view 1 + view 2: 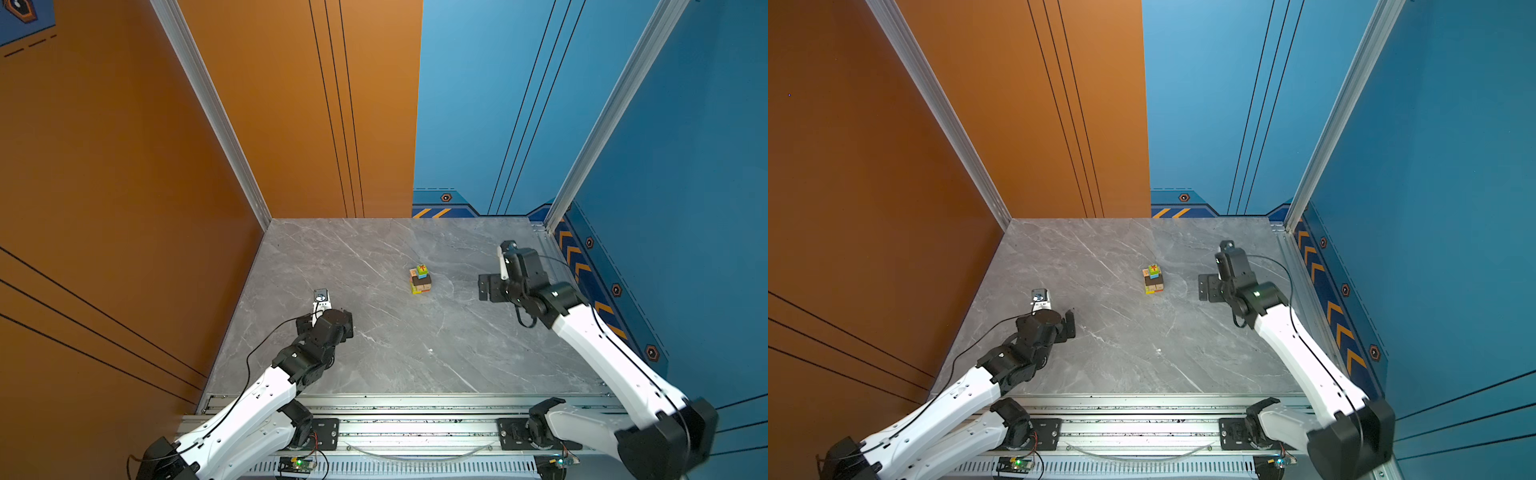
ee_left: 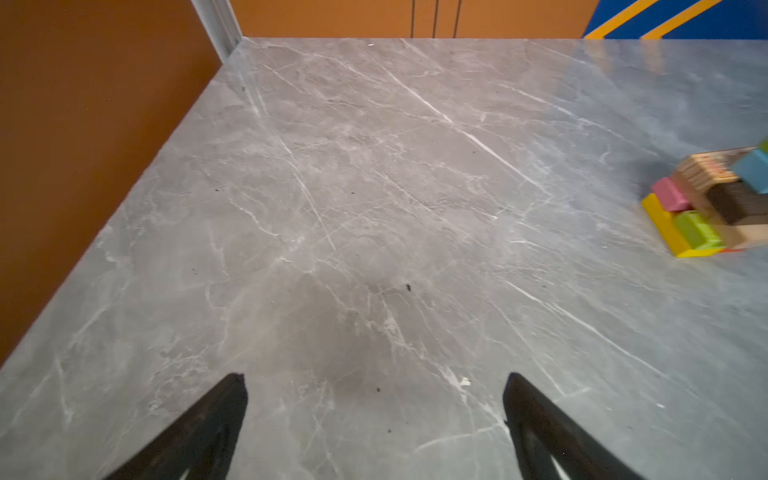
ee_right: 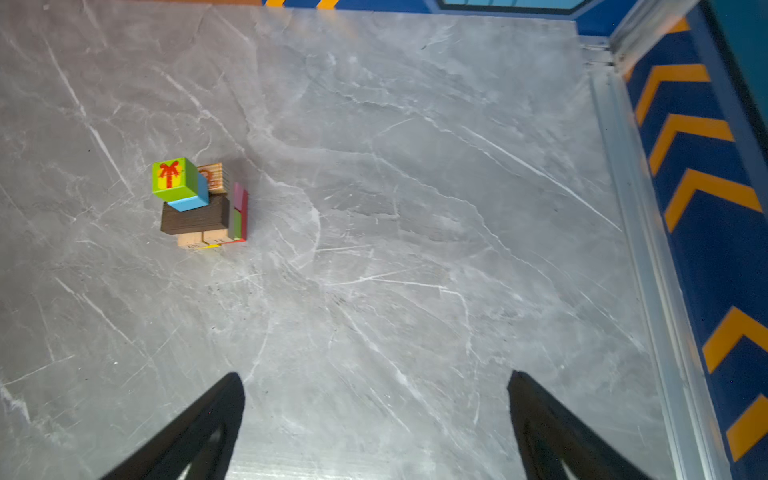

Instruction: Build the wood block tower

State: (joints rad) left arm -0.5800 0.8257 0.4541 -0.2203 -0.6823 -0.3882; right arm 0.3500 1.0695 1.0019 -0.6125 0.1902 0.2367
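The wood block tower (image 1: pixel 420 281) stands between the two grippers, well apart from both and nearer the right gripper (image 3: pixel 375 374), whose jaws are spread wide and empty. The left gripper (image 2: pixel 374 376) is likewise wide and empty (no loose block shows). With the green cube (image 3: pixel 172 178) on top, stacking looks finished; the next move calls only for backing away without brushing the stack

Your grey marble-pattern tabletop (image 1: pixel 374 357) carried the wood block tower (image 1: pixel 420 281), which stood near the middle, slightly toward the far side. Its yellow bottom block (image 2: pixel 660 226) lay flat, directly on the surface.
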